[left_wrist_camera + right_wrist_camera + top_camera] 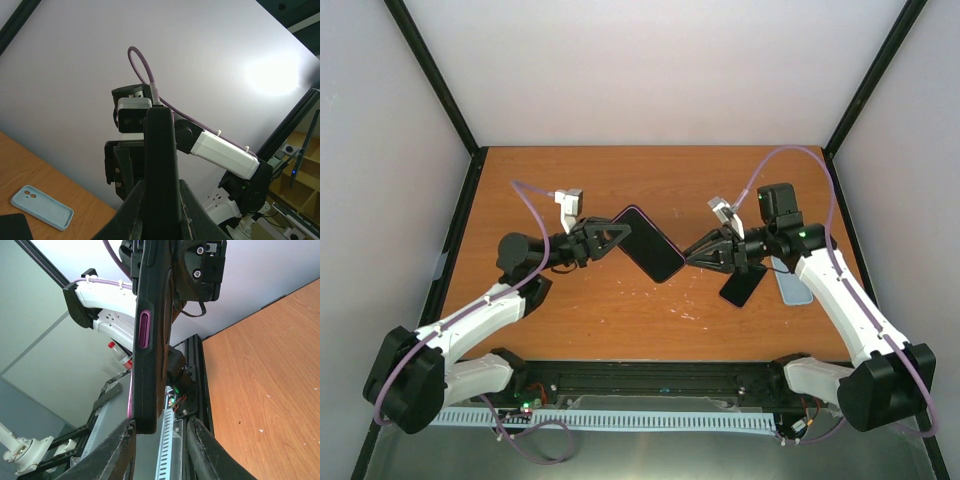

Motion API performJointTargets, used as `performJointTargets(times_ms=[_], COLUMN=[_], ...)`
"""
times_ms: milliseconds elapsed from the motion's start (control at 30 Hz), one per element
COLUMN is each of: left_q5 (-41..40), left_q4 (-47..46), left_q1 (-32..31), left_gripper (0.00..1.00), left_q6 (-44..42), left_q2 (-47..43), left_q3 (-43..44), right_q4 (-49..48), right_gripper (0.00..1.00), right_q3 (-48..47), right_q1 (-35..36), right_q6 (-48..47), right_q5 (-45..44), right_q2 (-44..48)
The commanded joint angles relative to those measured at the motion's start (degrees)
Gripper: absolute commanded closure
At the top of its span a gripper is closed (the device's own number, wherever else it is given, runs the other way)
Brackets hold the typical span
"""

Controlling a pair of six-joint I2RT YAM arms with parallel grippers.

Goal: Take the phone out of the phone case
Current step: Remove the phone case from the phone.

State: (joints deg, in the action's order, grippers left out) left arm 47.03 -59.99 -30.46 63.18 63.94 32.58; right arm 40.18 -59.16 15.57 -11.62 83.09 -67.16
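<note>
Count: two grippers, one handset. The phone [648,243] sits in its dark phone case [150,365] (one purple side button [144,329]) and is held in the air over the table's middle. The left gripper [617,234] has fingers clamped on one end; the right gripper has fingers still part open at the other. Near the right edge lie one light-blue case [792,288] and one black slab [742,288], either a phone or a case. The table [620,320] is orange wood, and the walls [670,70] are pale.

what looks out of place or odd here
Nothing spilled or broken. The cased phone hangs tilted in mid-air between the left gripper and right gripper. An empty blue case lies on the table.
</note>
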Motion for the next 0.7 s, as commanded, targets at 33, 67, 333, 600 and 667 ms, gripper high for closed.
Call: performJointTargets(times_ms=[33,67,333,600,667], left_q5=[-0.3,-0.3,-0.4,-0.4,-0.4], left_q4=[-4.1,-4.0,-1.8,-1.7,-1.6], left_q1=[0.0,0.0,0.0,0.0,0.0], left_gripper=[1.00,1.00,1.00,1.00,1.00], left_q6=[0.2,0.2,-1.5,-1.4,-1.4], left_q2=[-1.3,-1.4,-2.1,-2.4,-2.5], left_q3=[2.5,2.5,2.7,2.7,2.7], right_q4=[0.8,0.8,5.9,6.1,6.0], right_gripper=[0.72,0.73,0.68,0.74,0.79], right_q3=[-1.8,-1.8,-3.0,-2.7,-2.7], right_q1=[1.0,1.0,1.4,2.2,2.2], right_q6=[-1.0,-1.0,-7.0,-7.4,-7.3], right_q5=[-1.9,-2.1,4.1,3.6,3.3], right_q2=[-1.5,-1.6,-1.0,-0.9,-1.1])
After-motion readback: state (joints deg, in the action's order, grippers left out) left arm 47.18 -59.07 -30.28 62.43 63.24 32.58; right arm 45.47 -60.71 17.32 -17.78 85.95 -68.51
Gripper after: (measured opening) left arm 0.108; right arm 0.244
